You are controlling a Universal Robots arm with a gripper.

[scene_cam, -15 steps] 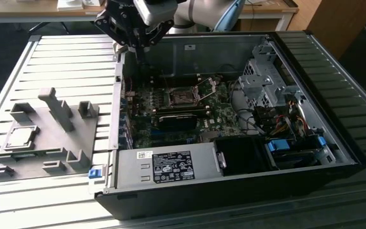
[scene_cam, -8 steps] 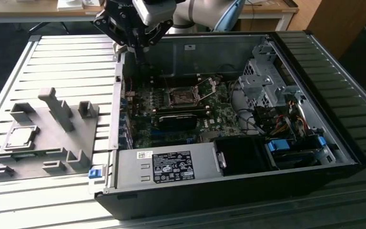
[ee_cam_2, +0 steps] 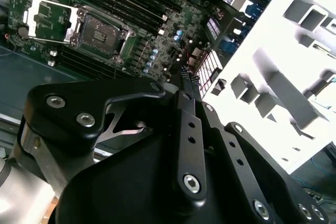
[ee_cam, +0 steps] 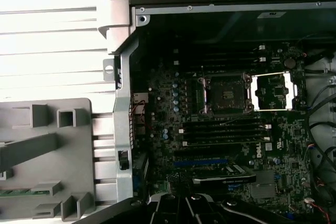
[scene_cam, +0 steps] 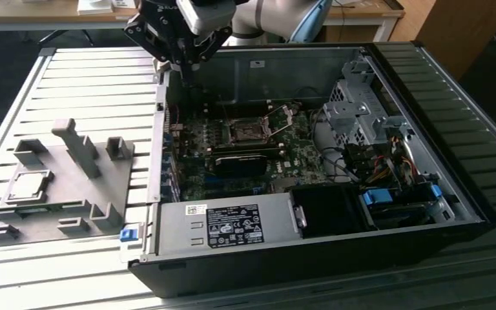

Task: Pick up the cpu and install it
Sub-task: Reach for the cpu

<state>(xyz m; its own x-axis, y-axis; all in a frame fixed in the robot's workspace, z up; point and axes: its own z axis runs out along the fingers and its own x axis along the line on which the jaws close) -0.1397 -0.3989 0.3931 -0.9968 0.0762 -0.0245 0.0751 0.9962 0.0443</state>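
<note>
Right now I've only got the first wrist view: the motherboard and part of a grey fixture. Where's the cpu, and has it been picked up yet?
Observer: Not picked up. In the exterior view the cpu lies flat in a pocket of the grey fixture, outside the case on the exterior view's left.
Operator: Where's the gripper relative to it?
Observer: The gripper hangs over the far end of the case wall that faces the fixture, apart from the cpu.
Operator: Anything standing between them?
Observer: A tall upright block on the fixture stands between the cpu and that wall.
</note>
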